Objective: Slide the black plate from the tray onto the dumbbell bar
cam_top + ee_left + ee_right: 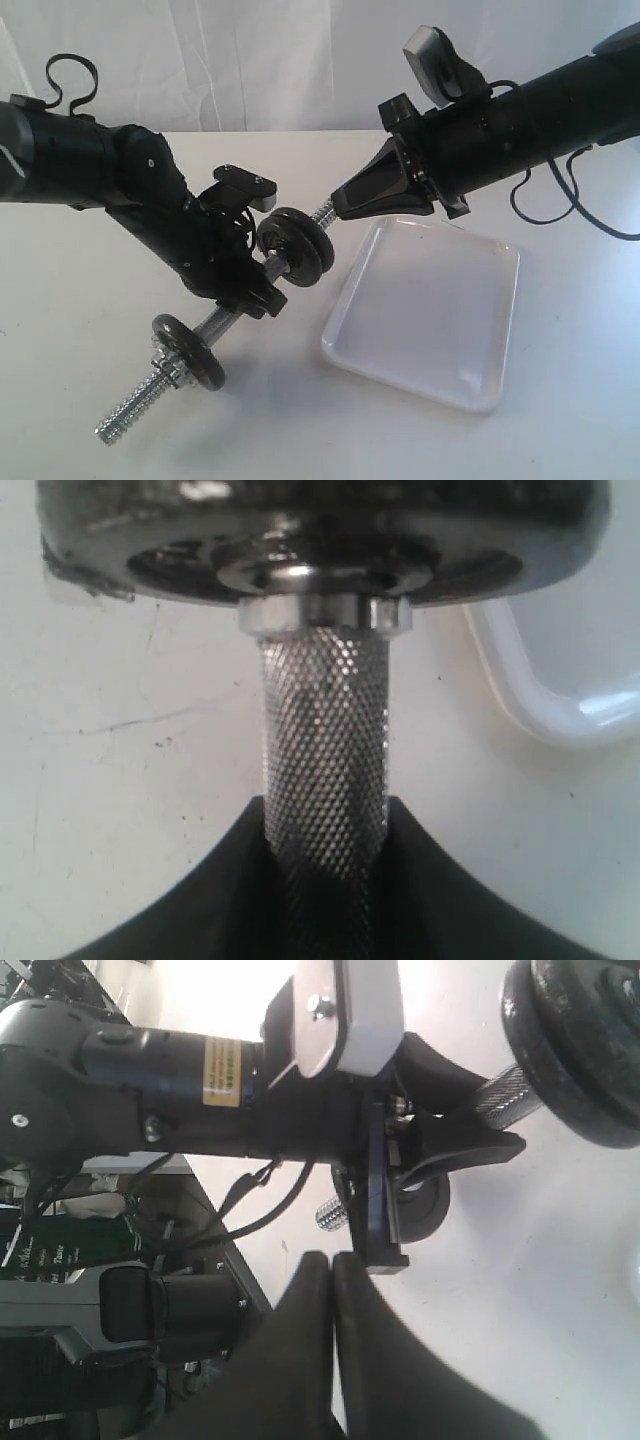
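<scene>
left gripper [258, 288]: jaws clamp dumbbell bar [222, 320] | right gripper [337, 205]: jaws pressed together, holding nothing | black plate [308, 252]: on bar, tray [420, 300] at 4 o'clock

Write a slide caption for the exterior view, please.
Left gripper holds the shiny chrome dumbbell bar tilted beside the white rectangular plastic tray; right gripper, jaws shut, points at its upper end.

One tray [487, 300], one bar [222, 320], three discs [190, 352]
</scene>
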You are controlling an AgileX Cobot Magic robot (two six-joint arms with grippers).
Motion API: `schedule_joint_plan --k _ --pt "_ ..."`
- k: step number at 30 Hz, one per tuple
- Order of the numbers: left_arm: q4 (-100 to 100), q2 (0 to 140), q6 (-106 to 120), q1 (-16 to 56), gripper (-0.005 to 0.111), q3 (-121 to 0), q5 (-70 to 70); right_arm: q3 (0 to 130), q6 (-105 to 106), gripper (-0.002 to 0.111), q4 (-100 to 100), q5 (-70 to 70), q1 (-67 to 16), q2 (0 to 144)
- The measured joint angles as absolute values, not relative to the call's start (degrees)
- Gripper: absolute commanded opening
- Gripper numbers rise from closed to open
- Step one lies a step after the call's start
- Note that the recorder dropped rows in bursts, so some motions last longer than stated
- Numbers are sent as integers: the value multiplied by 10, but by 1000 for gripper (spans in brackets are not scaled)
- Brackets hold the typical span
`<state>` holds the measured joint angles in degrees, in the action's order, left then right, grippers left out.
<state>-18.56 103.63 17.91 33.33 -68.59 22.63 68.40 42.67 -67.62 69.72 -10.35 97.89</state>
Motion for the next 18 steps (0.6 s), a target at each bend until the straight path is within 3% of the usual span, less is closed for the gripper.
schedule_joint_plan --k 18 --pt "-218 1149 174 333 0 -841 216 684 420 0 -670 697 -104 979"
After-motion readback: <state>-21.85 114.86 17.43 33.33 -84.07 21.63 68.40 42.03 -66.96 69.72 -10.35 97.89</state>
